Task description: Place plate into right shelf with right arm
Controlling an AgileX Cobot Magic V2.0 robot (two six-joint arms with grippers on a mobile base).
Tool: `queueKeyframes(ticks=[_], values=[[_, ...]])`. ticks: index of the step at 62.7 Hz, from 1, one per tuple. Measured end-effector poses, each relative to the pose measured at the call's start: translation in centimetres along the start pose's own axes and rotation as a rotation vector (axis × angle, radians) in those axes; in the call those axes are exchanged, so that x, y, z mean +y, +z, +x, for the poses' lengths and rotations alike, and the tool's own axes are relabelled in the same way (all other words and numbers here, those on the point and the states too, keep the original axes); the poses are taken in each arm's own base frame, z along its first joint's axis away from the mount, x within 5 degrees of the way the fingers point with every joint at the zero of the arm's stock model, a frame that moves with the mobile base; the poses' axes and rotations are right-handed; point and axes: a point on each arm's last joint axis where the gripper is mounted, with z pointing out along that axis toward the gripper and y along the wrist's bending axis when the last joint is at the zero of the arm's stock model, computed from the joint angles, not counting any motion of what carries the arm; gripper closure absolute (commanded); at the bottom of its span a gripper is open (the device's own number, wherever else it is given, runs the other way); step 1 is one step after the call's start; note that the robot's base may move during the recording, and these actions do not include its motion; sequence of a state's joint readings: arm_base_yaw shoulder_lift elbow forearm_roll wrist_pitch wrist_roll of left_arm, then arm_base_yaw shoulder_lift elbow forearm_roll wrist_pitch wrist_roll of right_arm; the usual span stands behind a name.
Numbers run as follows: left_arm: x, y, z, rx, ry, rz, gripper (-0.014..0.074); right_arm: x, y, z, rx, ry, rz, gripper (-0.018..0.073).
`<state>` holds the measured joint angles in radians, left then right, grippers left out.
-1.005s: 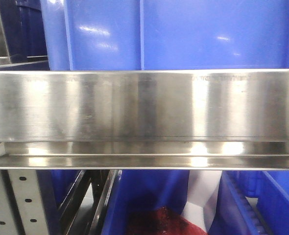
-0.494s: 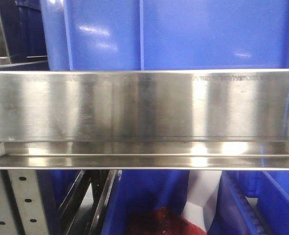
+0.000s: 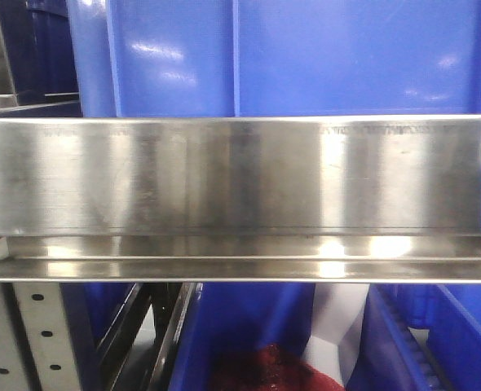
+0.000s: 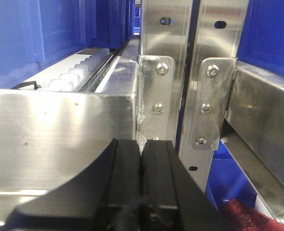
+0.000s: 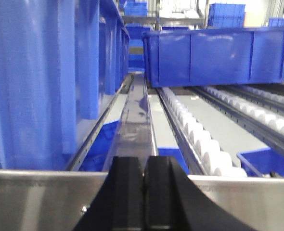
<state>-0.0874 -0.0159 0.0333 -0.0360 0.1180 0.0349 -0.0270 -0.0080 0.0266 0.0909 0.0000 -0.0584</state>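
Front camera is giving me basically nothing: I'm staring at a shiny steel rail (image 3: 240, 175) of the rack filling the middle, with a blue bin (image 3: 306, 57) above and something red (image 3: 265, 371) poking up below, and no plate anywhere. Left wrist view is showing the left gripper (image 4: 141, 185) with its jaws pressed together on nothing, sitting close to a rail (image 4: 60, 139) and the bolted uprights (image 4: 163, 72). Right wrist view is showing the right gripper (image 5: 145, 192) also closed tight and empty, looking over a rail down a roller lane (image 5: 200, 139) with a blue bin (image 5: 219, 55) further back. So I'm not seeing the plate in any view, and that's what's worrying me: if I'm moving blind this close to the metal, I'm risking clipping a rail or upright, or shoving a bin.
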Motion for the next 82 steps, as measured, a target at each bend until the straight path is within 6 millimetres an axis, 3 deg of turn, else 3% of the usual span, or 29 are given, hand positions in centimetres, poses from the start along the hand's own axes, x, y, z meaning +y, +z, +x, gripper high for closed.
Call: queueKeyframes(ticks=[82], values=[[0.00,0.00,0.00,0.000,0.000,0.000,0.0643,0.01,-0.02,0.14,0.015,0.014,-0.001,0.0505]])
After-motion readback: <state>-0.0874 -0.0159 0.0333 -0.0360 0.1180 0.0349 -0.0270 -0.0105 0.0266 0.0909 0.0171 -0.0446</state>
